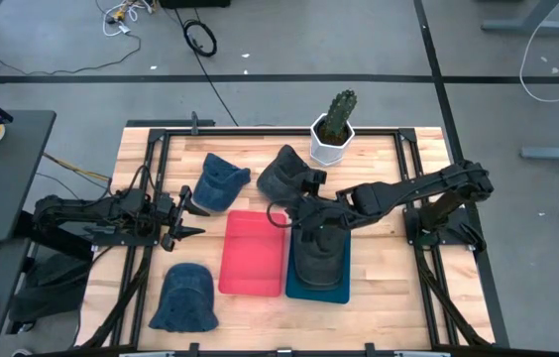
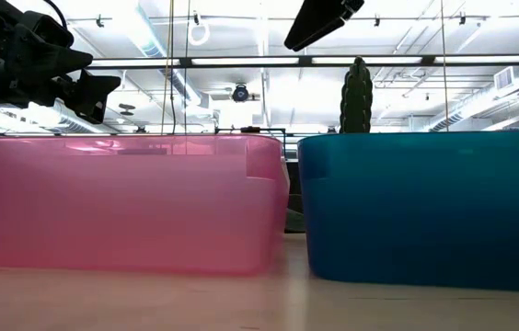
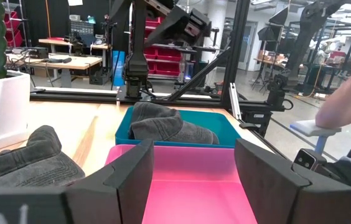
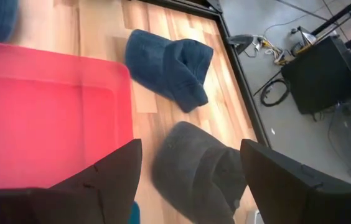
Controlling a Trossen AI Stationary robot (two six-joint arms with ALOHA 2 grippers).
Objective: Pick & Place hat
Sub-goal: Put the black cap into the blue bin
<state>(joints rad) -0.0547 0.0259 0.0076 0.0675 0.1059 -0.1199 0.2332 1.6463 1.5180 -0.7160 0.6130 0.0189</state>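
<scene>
1. Overhead, four hats show: a blue hat (image 1: 222, 181) near the far left of the bench (image 1: 374, 317), a second blue hat (image 1: 184, 297) at the near left corner, a dark grey hat (image 1: 281, 171) beside the cactus pot (image 1: 333, 141), and another grey hat (image 1: 319, 256) already lying in the teal bin (image 1: 317, 288). The pink bin (image 1: 251, 252) beside it holds nothing. The right pincer (image 1: 297, 210) hovers between the dark grey hat and the bins; the left pincer (image 1: 186, 219) waits just beside the far blue hat, fingers spread.

2. From bench height, only the two bin walls, the cactus top and arm parts above are visible; no hat shows here.

3. In the left wrist view, that pincer's fingers (image 3: 132, 180) stand apart and hold nothing, facing the pink bin with the binned grey hat beyond.

4. In the right wrist view, the right pincer is released and empty above the dark grey hat, with the blue hat farther off.

5. The hats look like soft, light denim-like cloth (floppy, likely to sag), so I judge a pinch on a raised fold of the crown or the stiffer brim safest.

6. The bench is pale wooden planking in a black frame; beyond it is a workshop with desks, red crates, cables and a seated person.
</scene>
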